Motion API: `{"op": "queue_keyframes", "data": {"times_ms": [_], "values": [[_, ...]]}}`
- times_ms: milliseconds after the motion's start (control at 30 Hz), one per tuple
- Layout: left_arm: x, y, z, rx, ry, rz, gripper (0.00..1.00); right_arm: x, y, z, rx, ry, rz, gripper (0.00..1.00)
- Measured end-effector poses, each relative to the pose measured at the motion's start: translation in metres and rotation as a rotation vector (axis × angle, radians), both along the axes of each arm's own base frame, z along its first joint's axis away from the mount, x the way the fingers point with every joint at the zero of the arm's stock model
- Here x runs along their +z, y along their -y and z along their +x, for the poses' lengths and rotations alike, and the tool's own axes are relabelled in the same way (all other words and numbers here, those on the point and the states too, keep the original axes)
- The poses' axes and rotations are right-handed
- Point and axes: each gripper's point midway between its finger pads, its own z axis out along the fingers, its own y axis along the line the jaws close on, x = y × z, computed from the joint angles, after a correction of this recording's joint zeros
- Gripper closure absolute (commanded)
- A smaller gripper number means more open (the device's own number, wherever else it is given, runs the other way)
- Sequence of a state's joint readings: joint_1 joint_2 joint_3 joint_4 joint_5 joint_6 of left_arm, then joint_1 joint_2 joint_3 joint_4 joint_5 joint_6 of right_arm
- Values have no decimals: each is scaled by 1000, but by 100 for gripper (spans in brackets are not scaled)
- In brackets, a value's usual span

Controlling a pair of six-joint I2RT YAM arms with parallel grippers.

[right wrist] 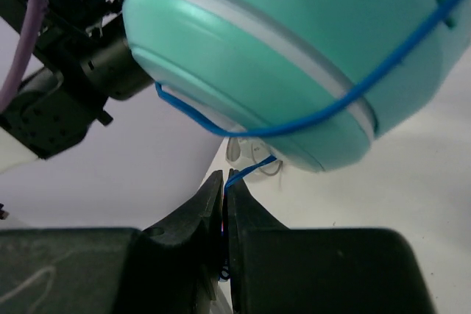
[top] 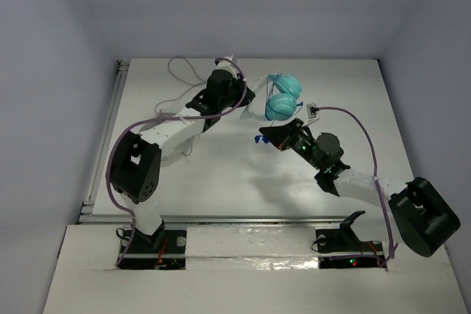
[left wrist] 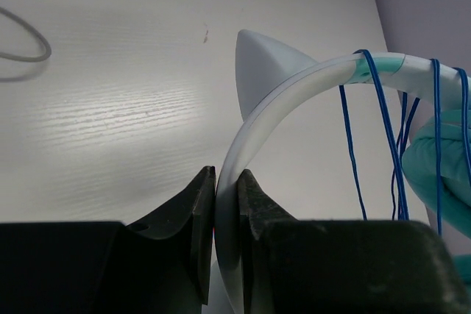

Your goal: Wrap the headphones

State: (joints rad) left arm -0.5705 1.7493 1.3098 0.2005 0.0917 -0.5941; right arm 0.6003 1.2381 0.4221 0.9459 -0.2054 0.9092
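Note:
The headphones (top: 283,97), with two teal ear cups and a white headband, hang above the table at the far middle. My left gripper (top: 243,97) is shut on the white headband (left wrist: 250,126), seen between its jaws in the left wrist view. The thin blue cable (left wrist: 383,130) is looped several times over the headband and cups. My right gripper (top: 271,136) sits just below the cups and is shut on the blue cable (right wrist: 250,170), which runs from its jaws up around a teal ear cup (right wrist: 294,42).
A thin white cable (top: 184,71) lies looped on the table at the far left, also in the left wrist view (left wrist: 26,45). My right arm's small white wrist camera is right of the cups. White walls enclose the table.

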Motion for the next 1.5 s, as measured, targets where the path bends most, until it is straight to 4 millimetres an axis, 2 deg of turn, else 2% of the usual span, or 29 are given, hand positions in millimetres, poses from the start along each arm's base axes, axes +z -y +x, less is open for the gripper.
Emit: {"op": "queue_keyframes", "data": {"times_ms": [233,433,700,800,1033,1067,1200,1267,1500], "values": [[-35,8,-16,61,17,39,100,-14,-8,11,4,-121,101,93],[-61,-1,-30,151,46,73,100,-20,-10,21,-18,-210,205,93],[-54,-20,-41,242,117,68,100,-26,-6,22,-53,-309,327,89],[-52,-27,-43,256,138,85,100,-34,-6,20,-55,-350,357,89],[-73,-45,-53,287,169,193,100,-77,-4,22,-89,-528,403,89],[-77,-47,-55,289,173,215,100,-94,-4,24,-108,-578,396,89],[-92,-49,-69,269,187,290,100,-124,-2,27,-154,-687,407,89],[-94,-49,-72,268,195,299,100,-128,-1,28,-167,-711,415,89],[-87,-46,-70,269,230,282,100,-122,3,35,-199,-756,507,82]]}}
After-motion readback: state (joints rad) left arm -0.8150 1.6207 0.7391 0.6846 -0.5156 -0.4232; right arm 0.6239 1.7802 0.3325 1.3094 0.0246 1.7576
